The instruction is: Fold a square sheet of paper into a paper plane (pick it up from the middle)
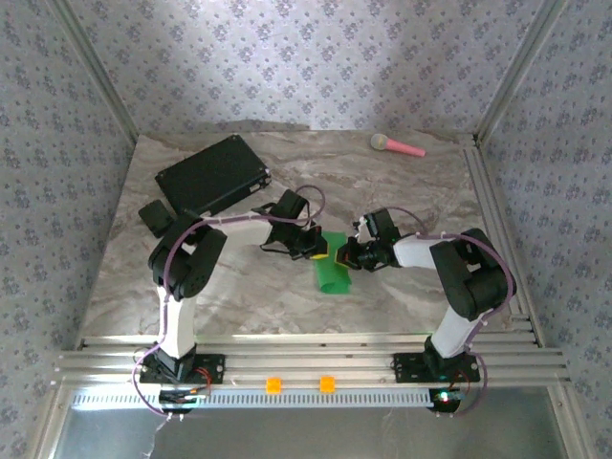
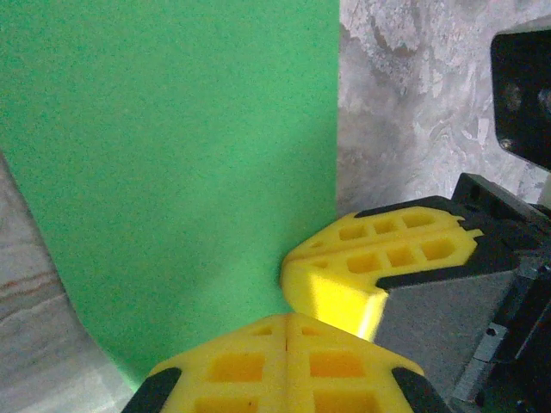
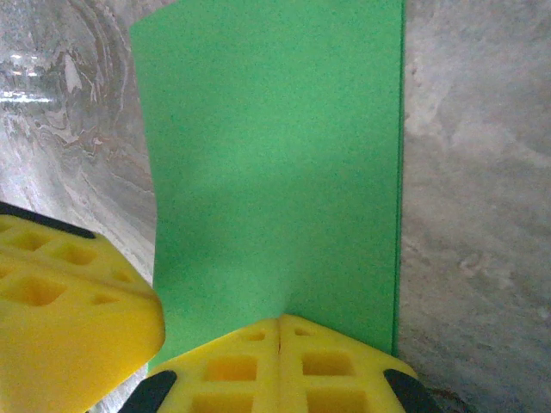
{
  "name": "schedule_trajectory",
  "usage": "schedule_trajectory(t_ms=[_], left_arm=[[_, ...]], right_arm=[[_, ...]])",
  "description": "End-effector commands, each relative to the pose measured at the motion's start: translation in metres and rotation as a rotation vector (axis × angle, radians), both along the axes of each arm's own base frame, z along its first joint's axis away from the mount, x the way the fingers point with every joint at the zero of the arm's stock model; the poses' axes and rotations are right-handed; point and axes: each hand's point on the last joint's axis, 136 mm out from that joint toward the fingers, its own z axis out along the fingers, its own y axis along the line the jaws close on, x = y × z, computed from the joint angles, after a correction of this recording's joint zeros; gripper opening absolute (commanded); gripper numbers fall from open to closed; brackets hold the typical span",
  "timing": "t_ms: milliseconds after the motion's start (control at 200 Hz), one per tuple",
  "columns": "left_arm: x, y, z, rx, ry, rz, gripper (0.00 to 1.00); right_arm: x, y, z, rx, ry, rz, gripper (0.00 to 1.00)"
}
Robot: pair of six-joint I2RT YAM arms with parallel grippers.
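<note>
The left jaws and the right jaws are closed tight, over the middle of the green sheet of paper (image 1: 333, 274) at the middle of the tabletop (image 1: 258, 298). Thin and limp, it should crease easily and tear if tugged, so grip its edges lightly. The part under the jaws is hidden, and whether the near end rests down is unclear.
</note>
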Motion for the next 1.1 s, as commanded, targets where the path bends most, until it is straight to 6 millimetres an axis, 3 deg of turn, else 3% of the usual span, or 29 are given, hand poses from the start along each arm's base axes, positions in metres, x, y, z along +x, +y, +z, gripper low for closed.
schedule_trajectory(t_ms=[0, 115, 225, 315, 425, 580, 710, 960, 1094], left_arm=[[-0.008, 0.010, -0.019, 0.009, 0.053, -0.001, 0.02], [-0.022, 0.027, -0.036, 0.062, 0.068, -0.021, 0.02], [-0.032, 0.057, -0.059, 0.207, 0.050, -0.017, 0.01], [-0.033, 0.064, -0.059, 0.216, 0.037, -0.006, 0.01], [-0.023, 0.052, -0.033, 0.165, -0.019, 0.010, 0.03], [-0.012, 0.018, 0.009, 0.066, -0.066, 0.015, 0.02], [-0.015, -0.004, 0.015, -0.021, -0.041, 0.030, 0.02], [-0.032, 0.006, -0.016, 0.005, 0.029, 0.028, 0.01], [-0.053, 0.031, -0.047, 0.106, 0.057, 0.003, 0.01]], right_arm=[[-0.026, -0.032, -0.043, -0.167, 0.125, -0.060, 0.00], [-0.026, -0.034, -0.043, -0.174, 0.125, -0.064, 0.00], [-0.026, -0.035, -0.042, -0.177, 0.121, -0.063, 0.00], [-0.026, -0.036, -0.041, -0.180, 0.121, -0.065, 0.00], [-0.026, -0.036, -0.040, -0.181, 0.119, -0.066, 0.00], [-0.026, -0.037, -0.041, -0.182, 0.120, -0.067, 0.00], [-0.026, -0.038, -0.040, -0.186, 0.116, -0.068, 0.00], [-0.026, -0.038, -0.040, -0.190, 0.115, -0.069, 0.00], [-0.027, -0.039, -0.041, -0.193, 0.115, -0.071, 0.00]])
